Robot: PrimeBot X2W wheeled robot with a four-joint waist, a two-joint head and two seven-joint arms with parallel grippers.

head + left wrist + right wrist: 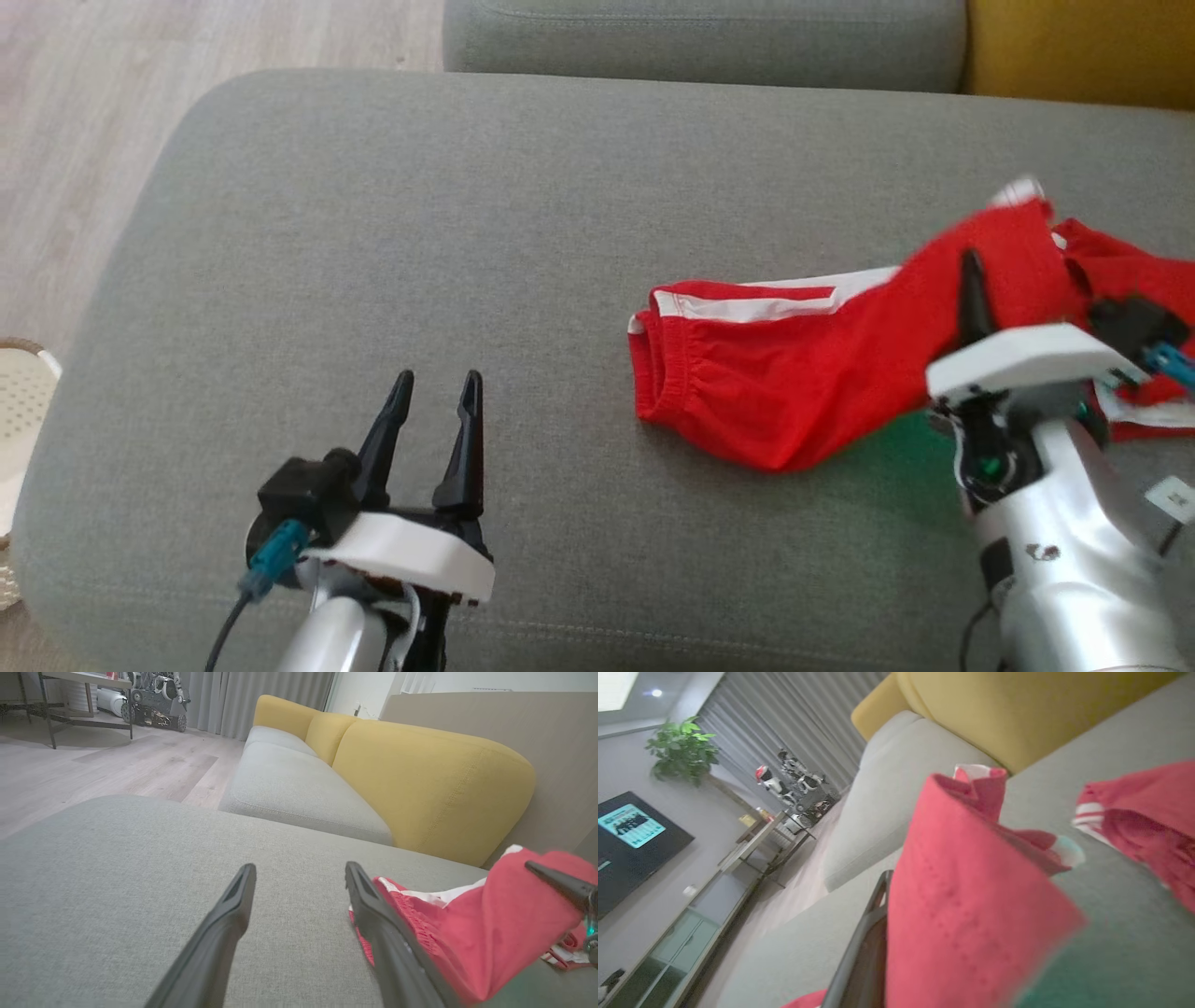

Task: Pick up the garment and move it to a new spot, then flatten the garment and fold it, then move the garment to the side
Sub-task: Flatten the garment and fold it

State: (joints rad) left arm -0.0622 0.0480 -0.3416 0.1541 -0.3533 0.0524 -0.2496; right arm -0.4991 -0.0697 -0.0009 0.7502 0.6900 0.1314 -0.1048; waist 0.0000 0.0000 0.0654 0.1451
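The job looks to be well along, at the folding step. The garment (794, 392), a pair of red shorts with white stripes, sits partly folded on the right part of the grey seat (373, 233). The right hand (971, 271) is closed on a fold of it and holds that fold raised off the cushion, while the waistband end rests on the seat. In the right wrist view the red cloth hangs over one dark finger. I judge the pick-up and the carry to a new spot to be done, and the fold to be under way. Finishing the fold and setting aside are left to do.

The left hand (439, 381) hovers over the near left part of the seat. Its fingers are spread wide and grip nothing, and bare cushion lies between it and the shorts.

Behind the seat are a second grey seat (289, 788) and yellow back cushions (420, 788). Off to the left is the wooden floor (75, 140), with a pale perforated thing (19, 401) at the edge that I can't make out. Farther off stand grey curtains (784, 728), a plant (682, 751) and a dark screen (630, 830).

The left part of the seat offers room for setting the shorts aside. I see only the left hand in the path of a carry across. A separate red garment lies behind the right arm, partly hidden.
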